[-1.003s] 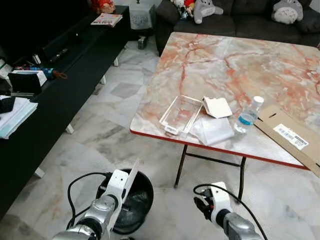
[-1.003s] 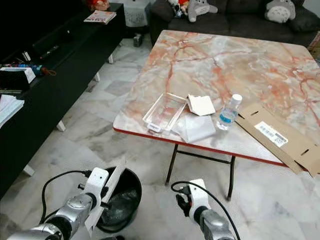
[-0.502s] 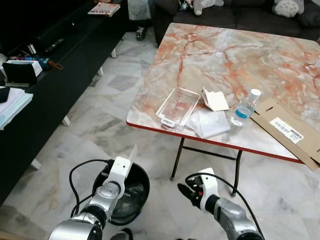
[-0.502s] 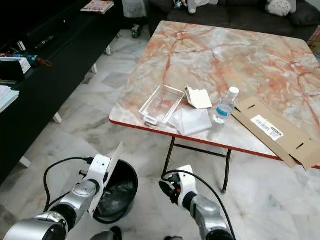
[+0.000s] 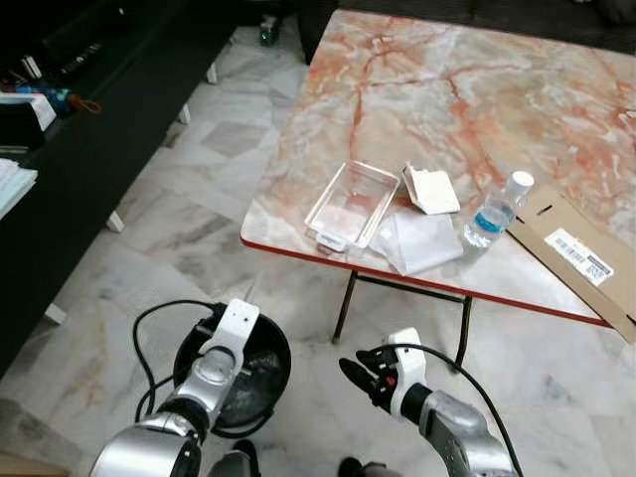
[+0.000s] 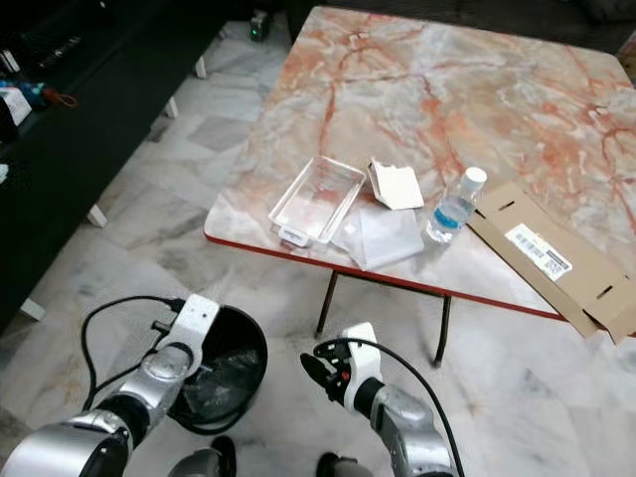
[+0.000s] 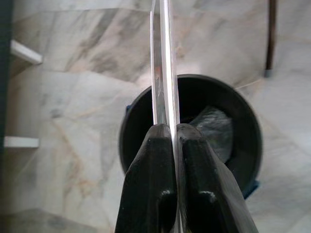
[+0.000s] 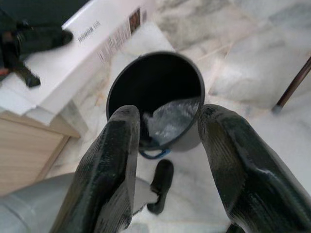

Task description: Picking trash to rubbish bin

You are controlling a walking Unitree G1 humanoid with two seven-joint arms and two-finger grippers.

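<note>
While the left gripper (image 5: 231, 328) hung over the black rubbish bin (image 5: 260, 383) on the marble floor (image 5: 159, 248), the head view placed the right gripper (image 5: 360, 375) beside it, near the table (image 5: 417, 109). Left wrist view: fingers (image 7: 150, 194) were clenched on a thin white cardboard box piece standing edge-on above the bin's mouth. Right wrist view: fingers (image 8: 116, 160) were spread apart, grasping nothing, bin between them.
</note>
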